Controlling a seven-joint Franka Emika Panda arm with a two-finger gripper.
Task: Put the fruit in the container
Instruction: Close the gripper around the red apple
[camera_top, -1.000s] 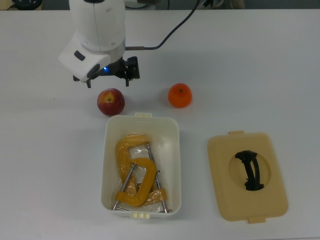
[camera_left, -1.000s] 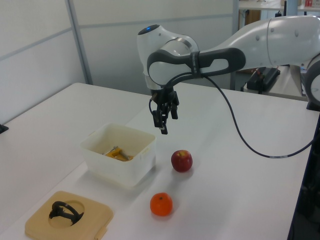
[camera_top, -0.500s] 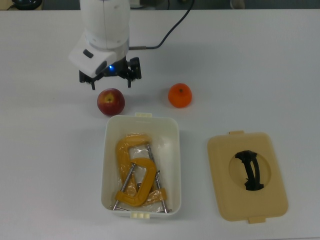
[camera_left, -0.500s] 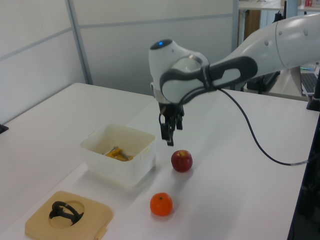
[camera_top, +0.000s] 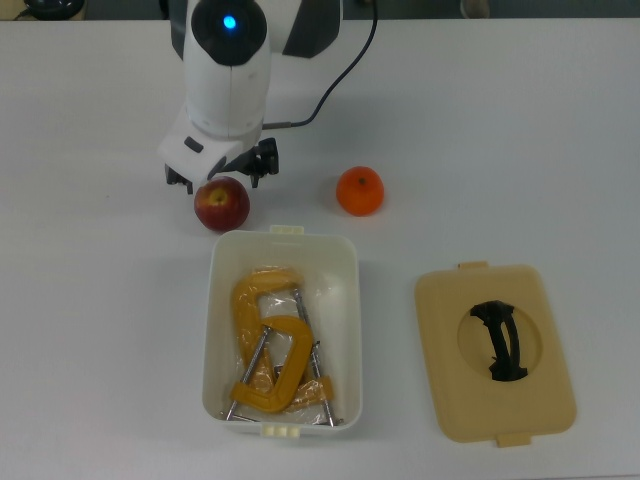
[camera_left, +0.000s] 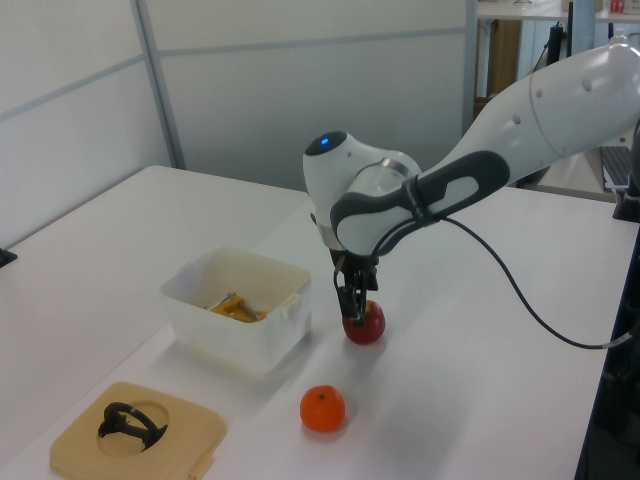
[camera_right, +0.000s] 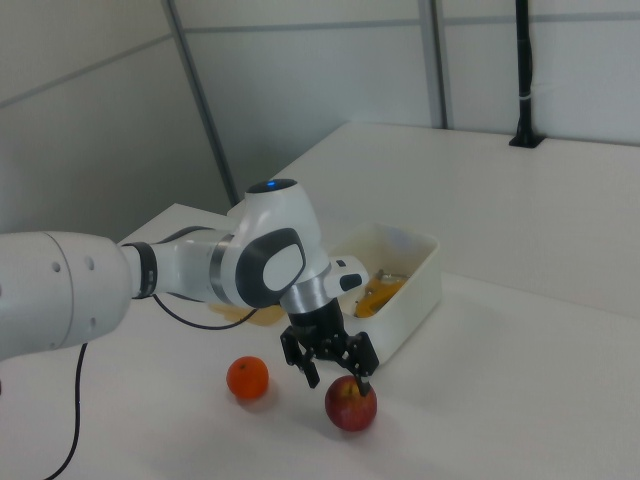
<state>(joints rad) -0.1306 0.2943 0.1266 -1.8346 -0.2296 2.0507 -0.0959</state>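
One apple (camera_right: 351, 405) just under open gripper (camera_right: 336, 374)

The top view looks straight down; left and right views face across the table (camera_top: 520, 130) from opposite sides.

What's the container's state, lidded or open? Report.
Open: the container shows yellow clamps inside, and its lid lies apart on the table.
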